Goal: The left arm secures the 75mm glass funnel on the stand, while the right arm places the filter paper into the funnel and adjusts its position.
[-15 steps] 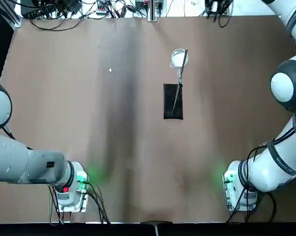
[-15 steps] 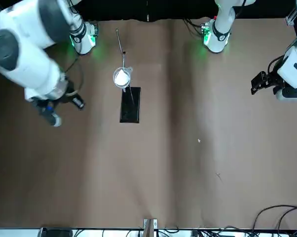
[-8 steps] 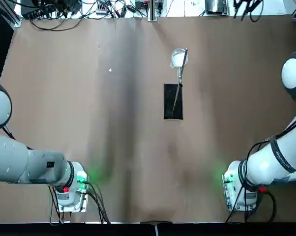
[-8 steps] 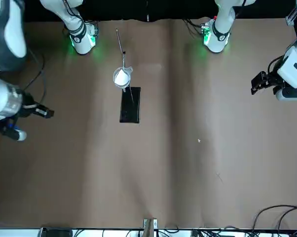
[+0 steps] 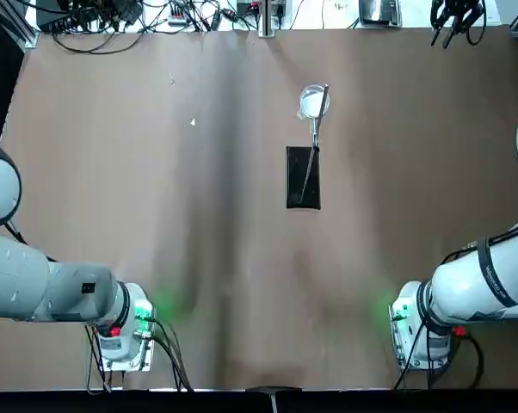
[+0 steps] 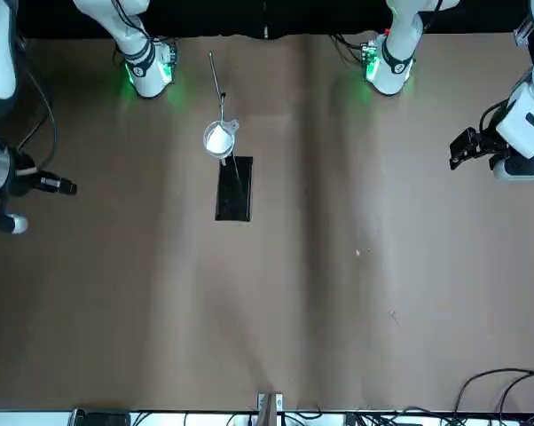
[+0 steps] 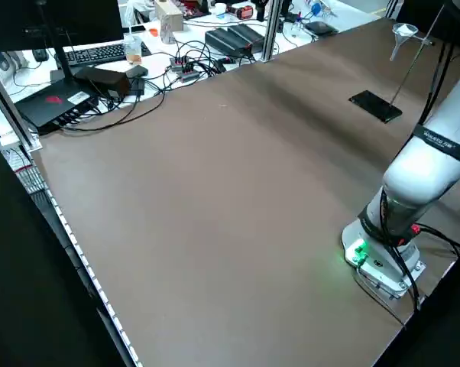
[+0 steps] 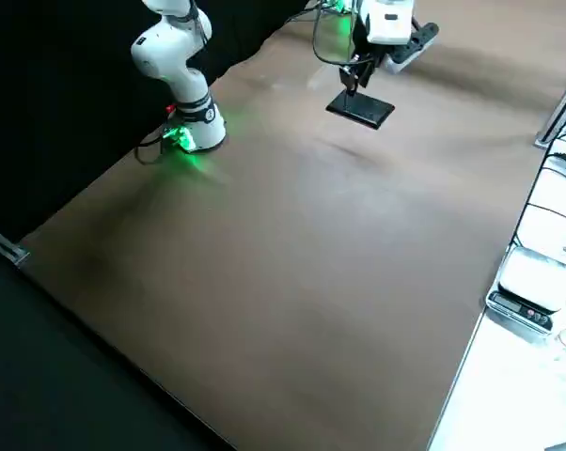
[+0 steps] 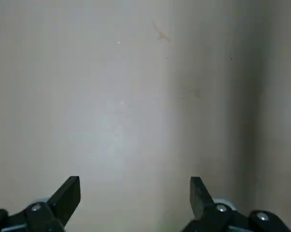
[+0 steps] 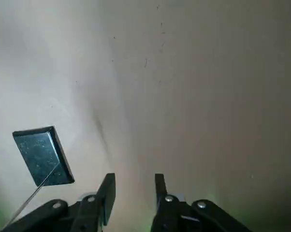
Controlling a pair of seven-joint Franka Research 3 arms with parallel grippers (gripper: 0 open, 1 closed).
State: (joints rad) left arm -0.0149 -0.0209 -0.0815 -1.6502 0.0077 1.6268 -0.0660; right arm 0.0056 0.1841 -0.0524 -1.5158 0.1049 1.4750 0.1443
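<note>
The stand (image 5: 302, 176) has its black base plate mid-table, and its rod slants up to a ring. In that ring sits the glass funnel (image 5: 319, 93), which also shows in the front view (image 6: 229, 129) and the left side view (image 7: 402, 32). The white filter paper (image 5: 310, 105) lies inside the funnel (image 6: 217, 140). My right gripper (image 10: 133, 186) hangs open by a narrow gap with nothing in it, well off to the stand's right; its wrist view shows the base plate (image 10: 41, 155). My left gripper (image 9: 135, 193) is wide open over bare table near the left edge.
Cables, a keyboard and boxes line the far edge of the table (image 7: 176, 61). The green-lit arm bases stand at the near corners: the left base (image 5: 126, 331) and the right base (image 5: 418, 331). A scale (image 8: 532, 287) sits beside the table.
My right arm has swung away from the stand toward the table's right side. The left arm, stand, funnel and paper have not moved.
</note>
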